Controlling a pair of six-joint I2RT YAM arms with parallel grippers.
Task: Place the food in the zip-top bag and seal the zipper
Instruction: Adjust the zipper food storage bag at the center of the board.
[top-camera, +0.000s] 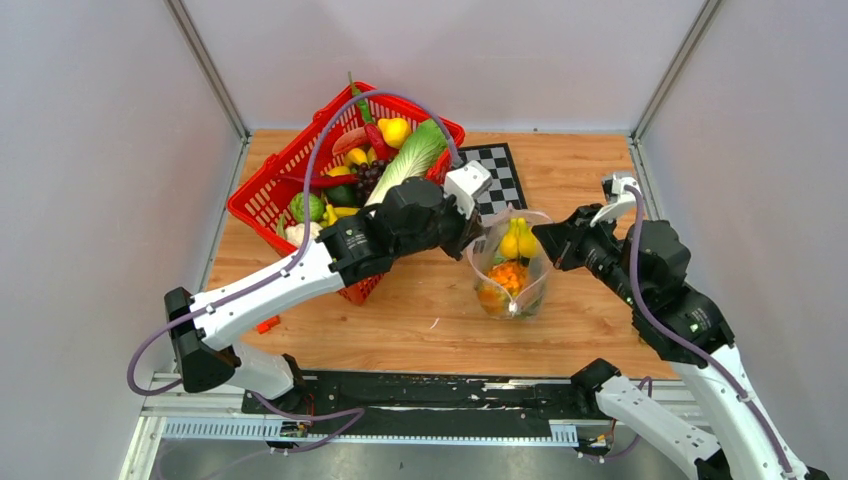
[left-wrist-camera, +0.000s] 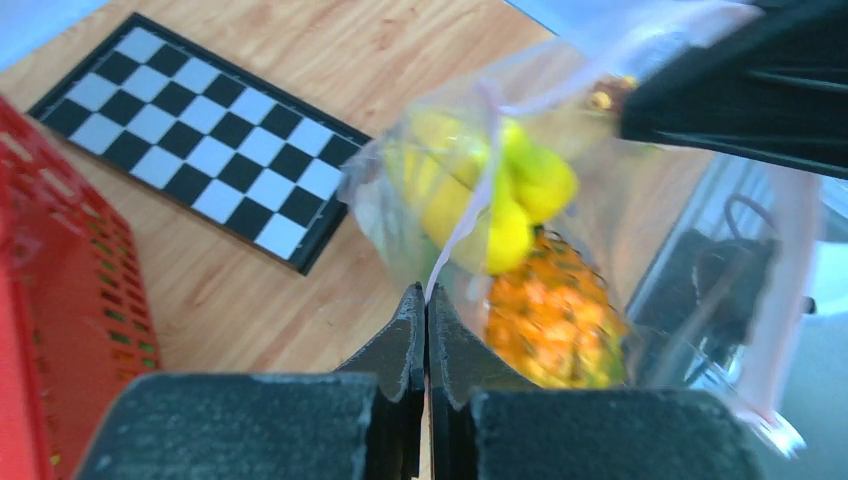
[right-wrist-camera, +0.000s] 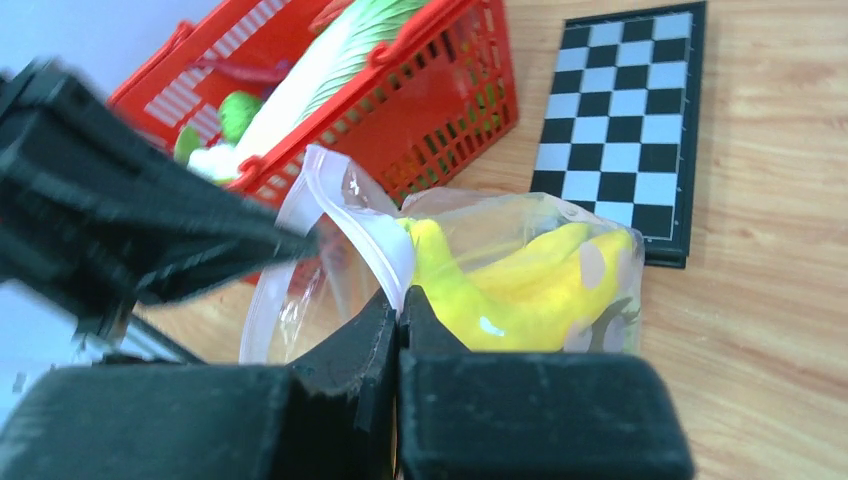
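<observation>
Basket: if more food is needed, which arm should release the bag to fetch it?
Probably left: the basket sits beside the left gripper; the right gripper pinches the bag on its far side.

Centre frame: clear bag (top-camera: 512, 295) above the desk (top-camera: 420, 325) holds yellow bananas (top-camera: 518, 241) and an orange piece (top-camera: 510, 275); left claw (top-camera: 472, 241) and right claw (top-camera: 546, 243) grip its mouth edges.

Bright even light, soft shadows; zip-top bag (left-wrist-camera: 520, 200) blurred in left wrist view.

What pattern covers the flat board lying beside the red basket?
The board has black-and-white checks, like a chessboard. It shows best in the left wrist view.
</observation>
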